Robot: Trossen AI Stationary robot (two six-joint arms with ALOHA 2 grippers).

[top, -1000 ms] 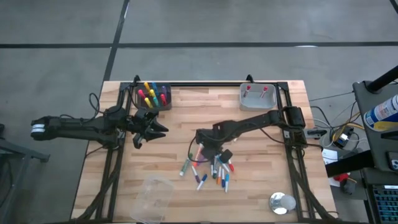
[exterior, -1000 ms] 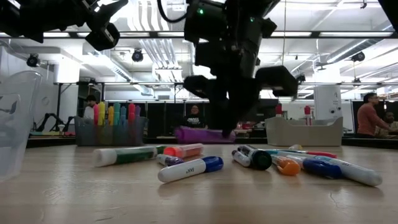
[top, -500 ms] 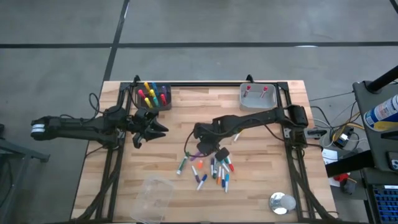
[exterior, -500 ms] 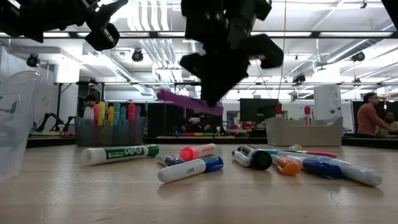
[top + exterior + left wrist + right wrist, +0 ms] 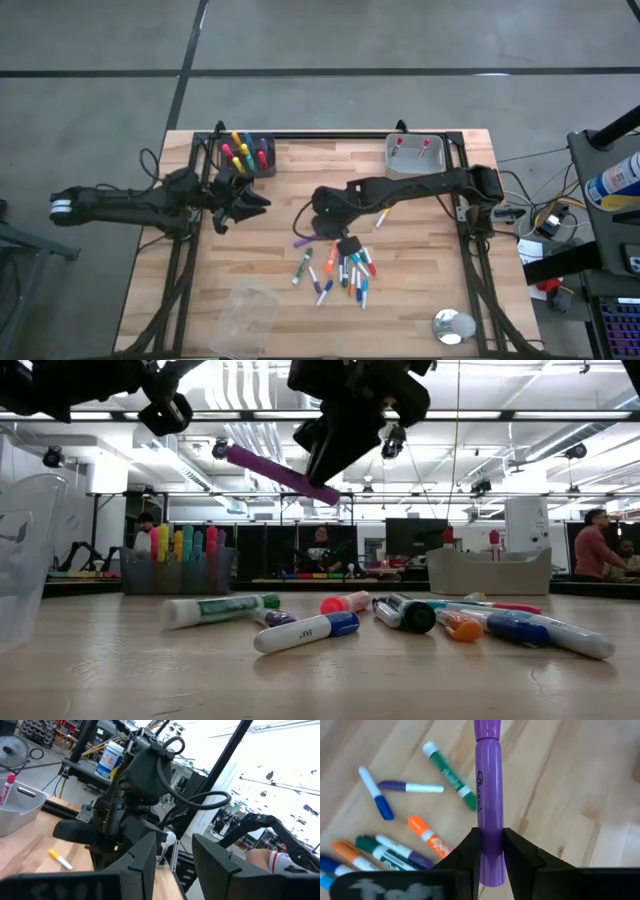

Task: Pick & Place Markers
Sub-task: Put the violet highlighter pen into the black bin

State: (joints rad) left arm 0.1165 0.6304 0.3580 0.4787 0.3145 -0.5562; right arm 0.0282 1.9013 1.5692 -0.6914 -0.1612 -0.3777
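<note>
Above the scattered markers (image 5: 338,272) near table centre, the right gripper (image 5: 318,232) pinches a purple marker (image 5: 488,795), lifted clear. At nine o'clock, the left gripper (image 5: 246,207) hovers, fingers parted, empty.

We note a purple marker (image 5: 489,810); green-and-white marker (image 5: 449,774); orange-capped marker (image 5: 426,836); blue-capped white marker (image 5: 306,632); grey tray (image 5: 415,160); pale striped wood table (image 5: 420,270).

A purple marker (image 5: 488,810) hangs tilted above the table, pinched in the right hand (image 5: 490,851). The other markers (image 5: 340,272) lie scattered at its five o'clock.
</note>
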